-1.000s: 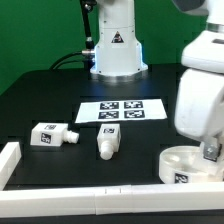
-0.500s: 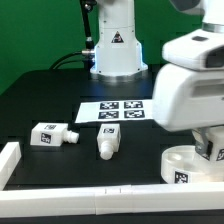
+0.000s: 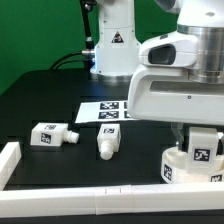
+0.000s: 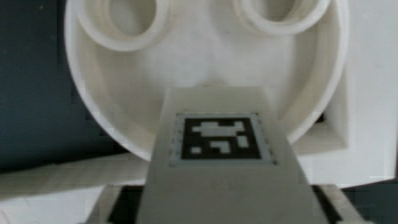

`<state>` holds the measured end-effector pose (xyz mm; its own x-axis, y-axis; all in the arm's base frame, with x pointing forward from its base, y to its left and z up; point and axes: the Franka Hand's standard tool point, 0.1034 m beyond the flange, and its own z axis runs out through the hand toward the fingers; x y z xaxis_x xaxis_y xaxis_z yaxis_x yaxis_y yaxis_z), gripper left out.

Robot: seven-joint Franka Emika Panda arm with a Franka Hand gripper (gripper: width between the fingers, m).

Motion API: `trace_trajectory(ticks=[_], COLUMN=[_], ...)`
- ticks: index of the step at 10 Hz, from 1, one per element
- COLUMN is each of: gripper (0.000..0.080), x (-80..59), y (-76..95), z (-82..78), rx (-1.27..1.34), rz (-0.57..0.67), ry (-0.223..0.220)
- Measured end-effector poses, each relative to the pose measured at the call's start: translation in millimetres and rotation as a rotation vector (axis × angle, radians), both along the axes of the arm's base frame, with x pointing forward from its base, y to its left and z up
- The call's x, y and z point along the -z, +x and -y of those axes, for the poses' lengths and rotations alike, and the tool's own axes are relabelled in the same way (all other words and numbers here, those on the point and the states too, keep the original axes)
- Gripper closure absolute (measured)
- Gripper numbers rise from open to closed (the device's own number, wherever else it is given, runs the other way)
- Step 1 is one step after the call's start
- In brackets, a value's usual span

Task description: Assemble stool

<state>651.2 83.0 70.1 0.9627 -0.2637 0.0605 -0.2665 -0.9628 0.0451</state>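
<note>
The round white seat disc (image 3: 172,166) lies at the exterior view's right near the front rail. My gripper (image 3: 203,136) hangs over it, shut on a white stool leg (image 3: 202,152) whose tag faces the camera. In the wrist view that tagged leg (image 4: 221,140) runs out from between my fingers over the seat's hollow (image 4: 125,90), below two round sockets (image 4: 118,22). Whether the leg touches the seat I cannot tell. Two more legs lie on the black table, one (image 3: 50,134) at the left and one (image 3: 108,142) in the middle.
The marker board (image 3: 103,112) lies flat behind the loose legs. The arm's base (image 3: 112,52) stands at the back. White border rails run along the front (image 3: 90,206) and the left side (image 3: 8,160). My bulky wrist housing (image 3: 180,80) hides the table's right.
The arm has swung toward the exterior view's left and turned, and the held leg's tag now shows over the seat disc. The loose legs have not moved.
</note>
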Motion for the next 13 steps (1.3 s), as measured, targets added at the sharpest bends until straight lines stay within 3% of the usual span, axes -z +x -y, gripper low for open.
trace_trajectory(ticks=[2, 4, 5, 8, 11, 12, 13], gripper=[0.0466, 0.0466, 0.0466, 0.0466, 0.0452, 0.028, 0.028], x=[0.0, 4.6, 5.3, 9.8, 10.4, 7.9, -4.5], y=[0.5, -2.1, -4.2, -10.2, -11.4, -10.6, -12.8], z=[4.7, 20.6, 23.8, 33.3, 34.5, 36.2, 44.4], rx=[0.138, 0.546, 0.648, 0.865, 0.883, 0.864, 0.828], rz=[0.01, 0.037, 0.028, 0.043, 0.044, 0.045, 0.047], ry=[0.006, 0.056, 0.058, 0.051, 0.043, 0.047, 0.067])
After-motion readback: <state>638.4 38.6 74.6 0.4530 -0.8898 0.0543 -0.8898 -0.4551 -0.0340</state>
